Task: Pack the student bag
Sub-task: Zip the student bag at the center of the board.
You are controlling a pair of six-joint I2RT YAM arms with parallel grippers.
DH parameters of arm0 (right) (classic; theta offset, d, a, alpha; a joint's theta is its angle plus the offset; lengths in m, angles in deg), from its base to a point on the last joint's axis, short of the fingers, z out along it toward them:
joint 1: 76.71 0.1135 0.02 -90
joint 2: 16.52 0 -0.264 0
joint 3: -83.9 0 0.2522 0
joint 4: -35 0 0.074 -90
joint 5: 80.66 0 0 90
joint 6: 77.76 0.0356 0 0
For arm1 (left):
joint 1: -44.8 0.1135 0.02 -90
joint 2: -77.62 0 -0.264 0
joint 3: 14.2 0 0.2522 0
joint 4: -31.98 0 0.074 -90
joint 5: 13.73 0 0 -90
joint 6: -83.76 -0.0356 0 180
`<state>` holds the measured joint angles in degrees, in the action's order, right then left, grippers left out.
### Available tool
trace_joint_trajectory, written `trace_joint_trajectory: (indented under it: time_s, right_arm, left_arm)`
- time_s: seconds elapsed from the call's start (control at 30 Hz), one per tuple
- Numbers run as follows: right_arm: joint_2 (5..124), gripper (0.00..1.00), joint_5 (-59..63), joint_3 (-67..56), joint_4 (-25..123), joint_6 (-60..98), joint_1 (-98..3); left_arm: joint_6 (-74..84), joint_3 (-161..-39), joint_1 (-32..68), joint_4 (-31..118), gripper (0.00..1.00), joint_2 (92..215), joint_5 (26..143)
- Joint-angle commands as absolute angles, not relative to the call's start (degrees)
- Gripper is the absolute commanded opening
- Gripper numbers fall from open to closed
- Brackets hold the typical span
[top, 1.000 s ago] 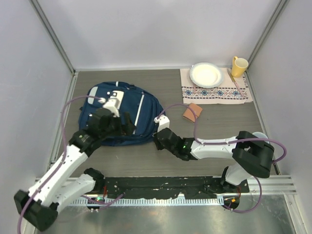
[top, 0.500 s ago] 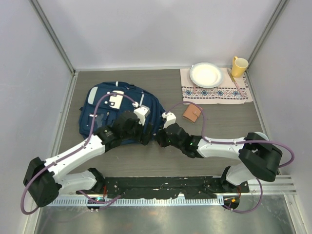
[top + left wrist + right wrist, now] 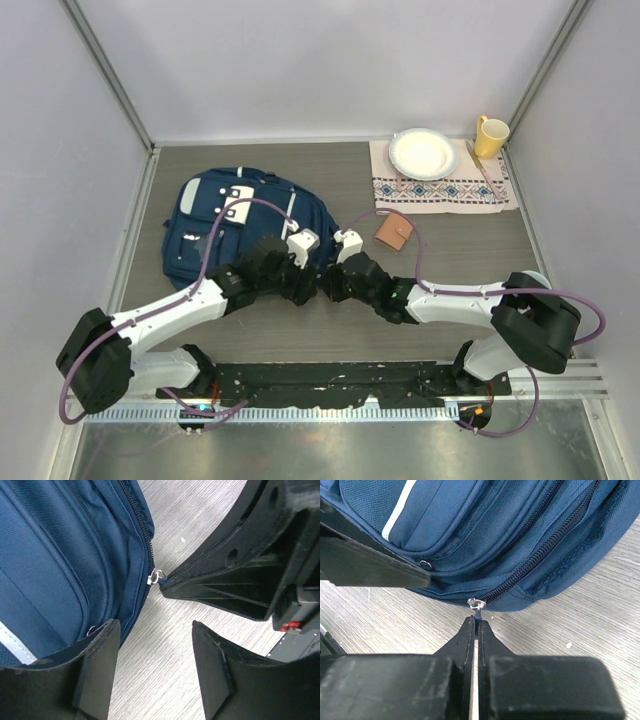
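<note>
Just beyond the arm bases, the two grippers meet at the near right edge of the student bag [image 3: 215, 225], which lies flat on the left-centre of the surface [image 3: 450, 260] with its zippers closed. The right gripper [image 3: 475, 622] has its fingers pressed together on the small metal zipper pull [image 3: 476, 604] of the main compartment, its tips pointing at the bag's rim. The left gripper [image 3: 155, 625] stands spread right beside it, one finger over the navy fabric and the other over bare wood, holding nothing. The step in hand looks like opening the main compartment: one gripper has the pull and the other is lining up to steady the bag. The next move probably calls for the left gripper to pinch or pin the fabric beside the zipper track, so that the bag does not slide when the right arm draws the pull along the curved teeth. Farther back, a brown wallet [image 3: 393, 232] lies near the bag's right side, apart from it, and may be the thing to pack. Beyond that, an embroidered placemat [image 3: 480, 190] carries a white plate [image 3: 424, 153], with a yellow mug [image 3: 489, 136] at its far corner.
</note>
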<state>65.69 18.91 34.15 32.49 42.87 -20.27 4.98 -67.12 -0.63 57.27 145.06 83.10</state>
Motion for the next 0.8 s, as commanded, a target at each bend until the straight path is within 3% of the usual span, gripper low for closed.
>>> trace_joint_trajectory:
  time_s: [0.0,0.37,0.63,0.77]
  right_arm:
    - [63.28,0.01,19.71,33.93,30.05,43.52,-20.73]
    - [62.32,0.01,20.77,33.84,31.36,42.3,-20.82]
    - [63.37,0.01,24.8,32.61,34.35,41.07,-20.82]
    - [63.98,0.01,28.06,31.38,37.42,40.62,-21.34]
  left_arm:
    - [3.07,-66.37,-0.99,50.41,0.56,147.57,84.09]
    - [2.54,-64.53,-0.9,49.43,0.35,149.6,78.03]
    - [7.28,-66.63,-0.99,52.59,0.0,152.94,76.98]
    - [10.8,-65.49,-1.08,54.09,0.0,150.92,76.71]
